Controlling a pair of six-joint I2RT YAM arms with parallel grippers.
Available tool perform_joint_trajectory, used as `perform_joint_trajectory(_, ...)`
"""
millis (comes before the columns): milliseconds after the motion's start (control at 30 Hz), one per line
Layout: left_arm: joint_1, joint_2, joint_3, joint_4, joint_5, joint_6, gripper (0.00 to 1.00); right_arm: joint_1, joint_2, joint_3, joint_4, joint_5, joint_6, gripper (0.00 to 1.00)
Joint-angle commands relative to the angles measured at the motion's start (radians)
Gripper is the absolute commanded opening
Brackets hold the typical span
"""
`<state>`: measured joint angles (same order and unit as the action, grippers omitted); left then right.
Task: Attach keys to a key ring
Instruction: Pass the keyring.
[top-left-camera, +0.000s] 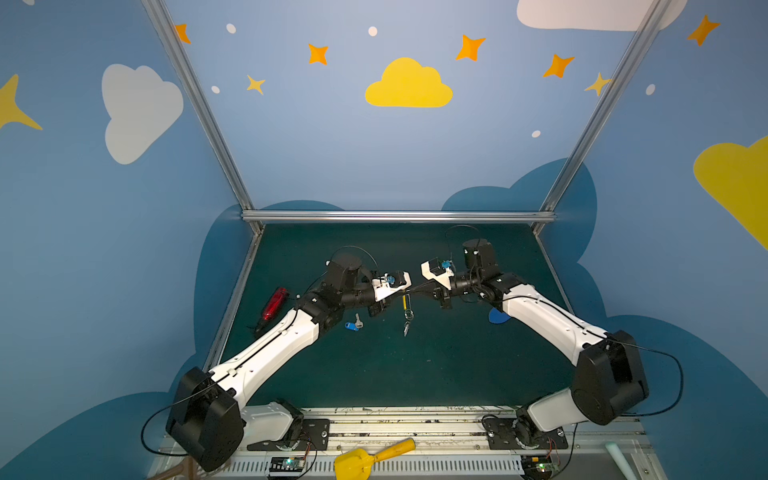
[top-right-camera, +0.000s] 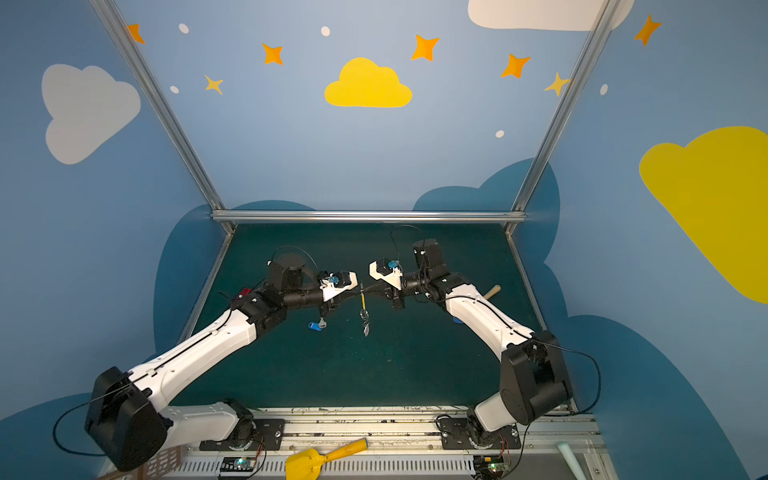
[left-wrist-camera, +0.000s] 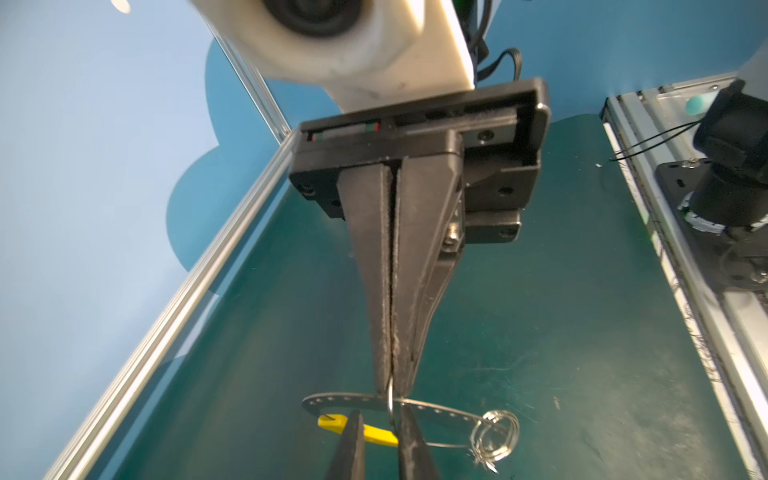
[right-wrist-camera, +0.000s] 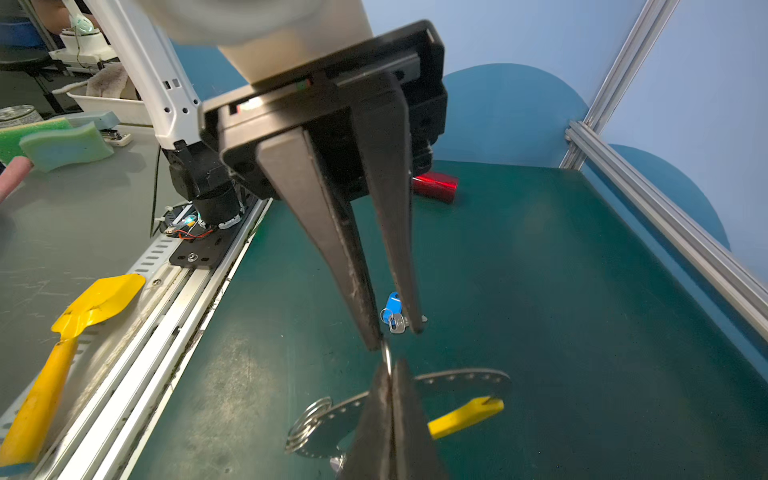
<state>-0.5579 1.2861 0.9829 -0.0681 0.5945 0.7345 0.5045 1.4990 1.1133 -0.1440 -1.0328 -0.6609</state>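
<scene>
Grippers of two white-and-black robot arms meet tip to tip just below the centre of the frame in both top views, above a dark green mat (top-left-camera: 415, 374). Between their tips is the key ring (top-left-camera: 404, 300), a thin dark-grey hoop with small holes along its band and a yellow sleeve (left-wrist-camera: 374, 434). From above it is seen edge-on and raised off the mat.

The right gripper (left-wrist-camera: 392, 384) has its fingers pressed fully together on a thin silver ring (left-wrist-camera: 391, 401) that crosses the hoop's band (whether it is threaded on cannot be told). The left gripper (right-wrist-camera: 397, 337) has its fingers a narrow gap apart. One fingertip (right-wrist-camera: 370, 328) sits right at the thin silver ring, and nothing appears clamped between the two.

A cluster of small split rings (left-wrist-camera: 496, 434) dangles from the hoop. The blue-tagged key (top-left-camera: 353, 325) lies flat on the mat, left of the hoop in both top views and apart from it, just below the left arm's wrist.

A red elongated gadget (top-left-camera: 275, 304) lies further left near the mat's edge. A flat blue piece (top-left-camera: 497, 316) peeks out from under the right arm. A yellow toy shovel (top-left-camera: 370, 457) rests on the rail at the bottom centre
</scene>
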Motion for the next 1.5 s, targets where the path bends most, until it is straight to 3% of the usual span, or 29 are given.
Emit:
perform_joint_trajectory(0, 0.000, 0.022, 0.033, -0.067, 0.030, 0.036, 0.17, 0.011, 0.001, 0.028, -0.051, 0.000, -0.017, 0.00)
perform_joint_trajectory(267, -0.006, 0.044, 0.049, -0.075, 0.078, 0.031, 0.17, 0.023, 0.001, 0.037, -0.078, 0.014, -0.043, 0.00)
perform_joint_trajectory(467, -0.010, 0.064, 0.068, -0.071, 0.101, 0.022, 0.04, 0.022, -0.002, 0.037, -0.068, 0.014, -0.051, 0.00)
perform_joint_trajectory(600, -0.010, 0.054, 0.045, -0.017, 0.103, -0.011, 0.04, -0.013, -0.015, 0.027, -0.063, 0.009, -0.016, 0.16)
perform_joint_trajectory(733, -0.005, 0.031, -0.007, 0.099, 0.111, -0.073, 0.04, -0.054, -0.040, -0.061, 0.100, -0.052, 0.058, 0.22)
perform_joint_trajectory(933, 0.009, 0.014, -0.071, 0.275, 0.147, -0.186, 0.04, -0.067, -0.043, -0.105, 0.204, -0.114, 0.116, 0.22)
perform_joint_trajectory(1333, 0.009, 0.019, -0.108, 0.390, 0.151, -0.260, 0.04, -0.067, -0.011, -0.093, 0.227, -0.192, 0.143, 0.17)
perform_joint_trajectory(1467, 0.009, 0.022, -0.109, 0.389, 0.151, -0.261, 0.04, -0.067, -0.005, -0.083, 0.218, -0.190, 0.139, 0.07)
